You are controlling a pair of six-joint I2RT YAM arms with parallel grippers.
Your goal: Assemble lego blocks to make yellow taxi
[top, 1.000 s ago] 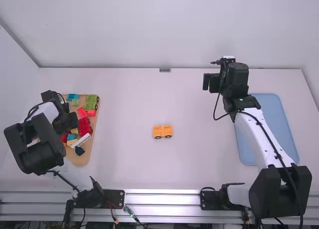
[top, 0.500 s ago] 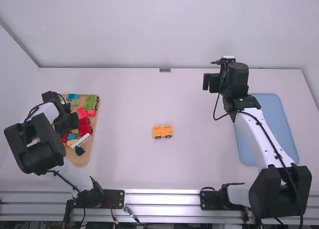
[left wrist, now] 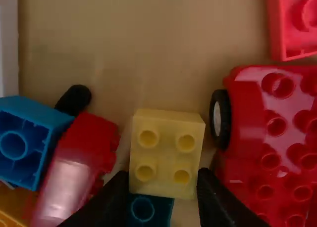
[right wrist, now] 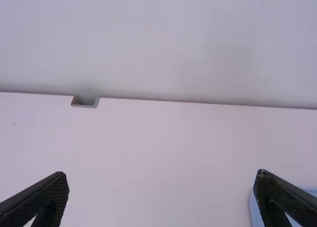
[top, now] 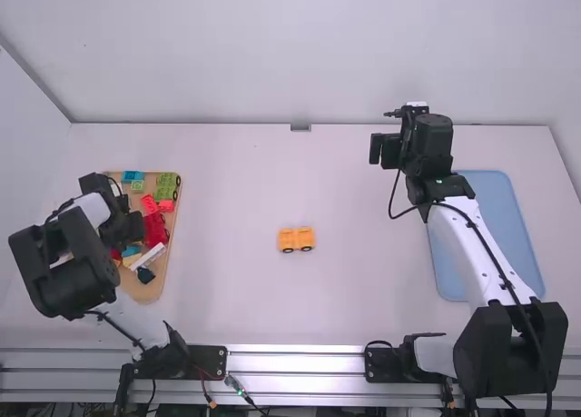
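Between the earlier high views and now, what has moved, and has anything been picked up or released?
The left gripper has shifted slightly right and toward the camera over the tan board. Whether it holds the pale yellow studded block I cannot tell; no release shows. Unchanged: the right gripper and the orange-yellow wheeled piece mid-table.

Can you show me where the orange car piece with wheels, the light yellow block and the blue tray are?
Orange car piece (top: 296, 236): high view, its body.
Yellow block (left wrist: 166, 155): left wrist view, its studded top.
Blue tray (top: 445, 267): high view, its floor.
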